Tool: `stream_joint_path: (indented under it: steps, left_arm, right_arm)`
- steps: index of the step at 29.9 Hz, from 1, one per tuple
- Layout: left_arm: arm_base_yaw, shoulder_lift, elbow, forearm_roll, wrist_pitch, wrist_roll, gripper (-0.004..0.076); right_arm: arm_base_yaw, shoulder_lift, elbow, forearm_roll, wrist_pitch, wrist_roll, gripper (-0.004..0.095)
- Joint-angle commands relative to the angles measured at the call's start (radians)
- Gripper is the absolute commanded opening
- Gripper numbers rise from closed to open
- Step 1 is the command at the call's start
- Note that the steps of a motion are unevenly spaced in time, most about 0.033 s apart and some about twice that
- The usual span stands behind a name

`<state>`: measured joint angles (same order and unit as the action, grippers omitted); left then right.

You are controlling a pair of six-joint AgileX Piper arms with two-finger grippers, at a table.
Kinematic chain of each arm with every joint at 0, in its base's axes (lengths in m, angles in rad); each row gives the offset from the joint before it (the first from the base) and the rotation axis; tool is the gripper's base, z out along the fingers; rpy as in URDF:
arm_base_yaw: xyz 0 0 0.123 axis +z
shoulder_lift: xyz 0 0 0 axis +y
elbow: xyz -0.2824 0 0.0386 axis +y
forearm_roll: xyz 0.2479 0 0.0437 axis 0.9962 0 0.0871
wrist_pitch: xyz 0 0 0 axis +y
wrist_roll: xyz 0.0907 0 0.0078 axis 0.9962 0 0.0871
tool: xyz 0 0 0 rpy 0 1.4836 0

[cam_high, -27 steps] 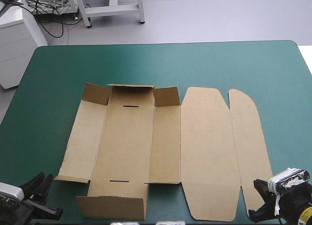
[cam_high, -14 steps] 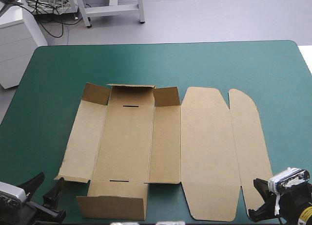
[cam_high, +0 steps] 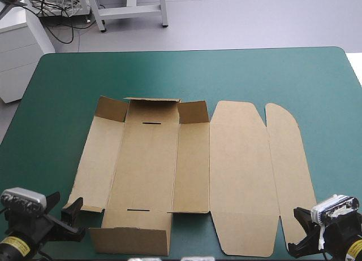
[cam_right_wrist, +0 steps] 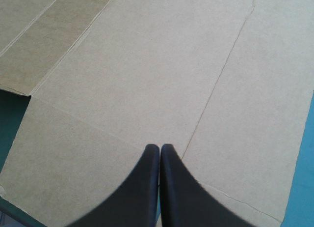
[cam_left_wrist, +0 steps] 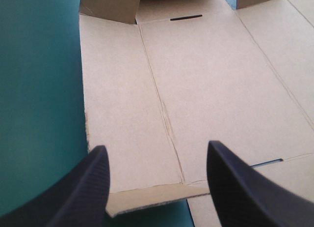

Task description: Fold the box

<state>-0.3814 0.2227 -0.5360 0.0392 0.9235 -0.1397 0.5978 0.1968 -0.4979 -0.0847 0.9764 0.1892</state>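
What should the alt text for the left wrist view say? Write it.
The open left pincer hangs at a near corner of the mostly flat brown box, its black fingers apart. Ahead lie creased panels and a thin slot; the teal-green cover shows beside the board.

- We record the left gripper as two broad black fingers, each a curved fin narrowing to a rounded tip.
- We note a smooth, matt look across these finger surfaces in the left wrist view.
- We record the right gripper as the same black fin type. Its surfaces look smooth and matt, with softly rounded tips.
- In the high view we find the left yellow label on the black housing behind the left gripper. Its dark print is too small to read.
- We find the right yellow label, of like kind, on the black housing behind the right gripper.
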Motion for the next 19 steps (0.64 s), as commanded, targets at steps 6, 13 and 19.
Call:
stream_joint_path:
  steps: [6, 13, 19]
  left_arm:
    - [-0.004, 0.395, -0.242, 0.028, -0.077, -0.009, 0.0421]
    - [-0.004, 0.664, -0.403, 0.04, -0.01, -0.009, 0.0421]
    - [-0.004, 0.838, -0.486, 0.062, 0.05, -0.009, 0.0421]
  right_arm:
    - [-0.003, 0.014, -0.026, 0.031, -0.061, -0.028, -0.001]
    - [-0.003, 0.014, -0.026, 0.044, -0.06, -0.028, -0.001]
    - [-0.003, 0.014, -0.026, 0.085, -0.048, -0.048, -0.001]
